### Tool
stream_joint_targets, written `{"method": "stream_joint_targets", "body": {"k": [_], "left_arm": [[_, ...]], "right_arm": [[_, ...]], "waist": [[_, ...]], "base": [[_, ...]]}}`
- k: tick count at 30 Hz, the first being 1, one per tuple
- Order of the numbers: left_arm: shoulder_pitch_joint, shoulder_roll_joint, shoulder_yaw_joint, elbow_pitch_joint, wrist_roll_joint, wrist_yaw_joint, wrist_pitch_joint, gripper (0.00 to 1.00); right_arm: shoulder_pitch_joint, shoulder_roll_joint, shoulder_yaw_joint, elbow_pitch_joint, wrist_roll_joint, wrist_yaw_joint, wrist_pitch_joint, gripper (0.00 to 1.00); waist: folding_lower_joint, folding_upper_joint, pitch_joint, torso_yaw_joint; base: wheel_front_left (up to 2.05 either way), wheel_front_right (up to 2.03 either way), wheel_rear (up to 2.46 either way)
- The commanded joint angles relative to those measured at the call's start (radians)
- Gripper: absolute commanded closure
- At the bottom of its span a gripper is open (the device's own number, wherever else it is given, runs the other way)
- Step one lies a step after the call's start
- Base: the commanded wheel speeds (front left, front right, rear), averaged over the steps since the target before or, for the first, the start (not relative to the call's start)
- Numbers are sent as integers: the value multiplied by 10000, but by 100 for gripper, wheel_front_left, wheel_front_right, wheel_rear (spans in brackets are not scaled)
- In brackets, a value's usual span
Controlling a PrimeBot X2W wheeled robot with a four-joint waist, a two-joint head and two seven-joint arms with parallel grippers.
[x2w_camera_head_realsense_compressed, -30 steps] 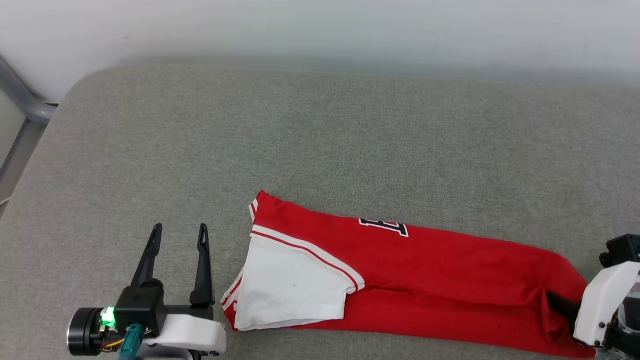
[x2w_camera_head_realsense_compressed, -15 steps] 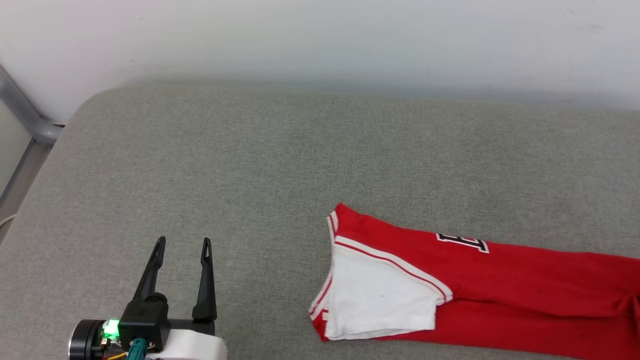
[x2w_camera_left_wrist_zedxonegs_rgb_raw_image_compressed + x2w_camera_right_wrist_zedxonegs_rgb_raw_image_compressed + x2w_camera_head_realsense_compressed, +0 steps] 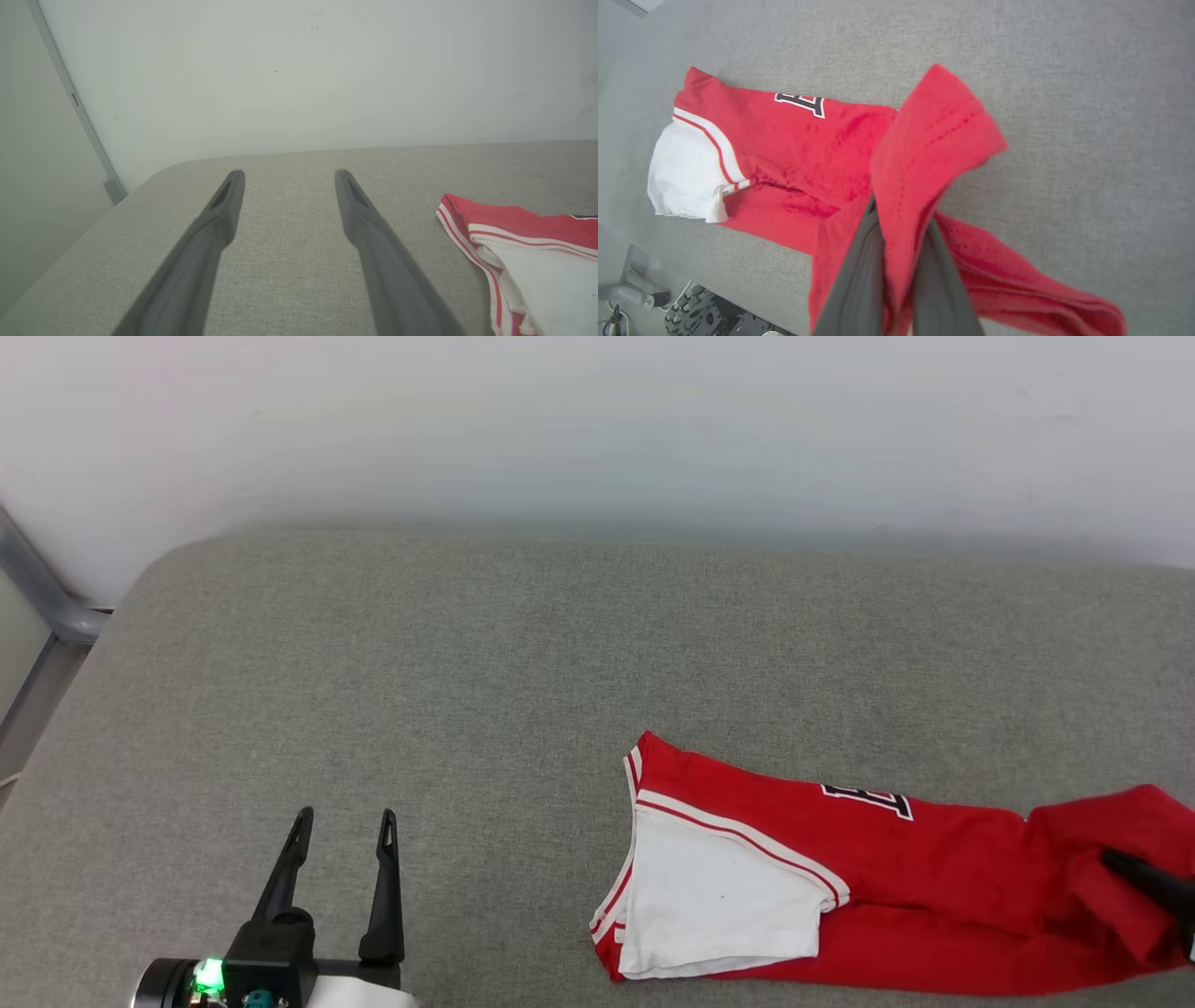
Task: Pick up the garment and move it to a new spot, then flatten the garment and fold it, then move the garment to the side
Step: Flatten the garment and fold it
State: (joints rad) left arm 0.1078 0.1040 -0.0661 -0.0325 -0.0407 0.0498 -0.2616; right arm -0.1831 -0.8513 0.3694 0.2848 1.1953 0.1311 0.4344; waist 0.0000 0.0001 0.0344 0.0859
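Plain pale wall (image 3: 597, 420) at the back, then a big table (image 3: 467, 663) with a rounded corner and a grey woven fabric top. The garment (image 3: 934, 896) lies along the table's near right part as a long folded red strip, soft knit, with its white sleeve (image 3: 719, 905) and striped trim at the left end. The right tool (image 3: 901, 224) is pinched tight on the bunched-up right end. In the head view it's mostly cut off by the frame edge, so only one dark finger shows. The left tool (image 3: 345, 816) is spread wide over bare fabric with nothing in it. The black print (image 3: 866, 800) is mostly folded under, so I can't read it.
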Motion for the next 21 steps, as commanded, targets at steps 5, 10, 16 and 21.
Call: {"method": "stream_joint_targets", "body": {"k": [5, 10, 16, 21], "left_arm": [[-41, -76, 17, 39, 94, -143, -46, 0], [-116, -143, 16, 82, 131, -209, -46, 0], [-270, -216, -17, 125, 148, -305, -46, 0], [-407, -285, -69, 145, 192, -336, -46, 0]], "right_arm": [[232, 462, -213, -1150, 172, -9, 405, 100], [-163, 1119, -119, -1949, -158, -9, 844, 100], [-955, 2093, 466, -2074, -989, -9, 1220, 100], [-1767, 2877, 1203, -1710, -1588, -7, 1256, 100]], "waist": [[0, -1, 39, 102], [0, -1, 122, 266], [0, -1, 268, 440], [0, -1, 429, 560]], "base": [[0, 0, 0], [0, 0, 0], [0, 0, 0], [0, 0, 0]]}}
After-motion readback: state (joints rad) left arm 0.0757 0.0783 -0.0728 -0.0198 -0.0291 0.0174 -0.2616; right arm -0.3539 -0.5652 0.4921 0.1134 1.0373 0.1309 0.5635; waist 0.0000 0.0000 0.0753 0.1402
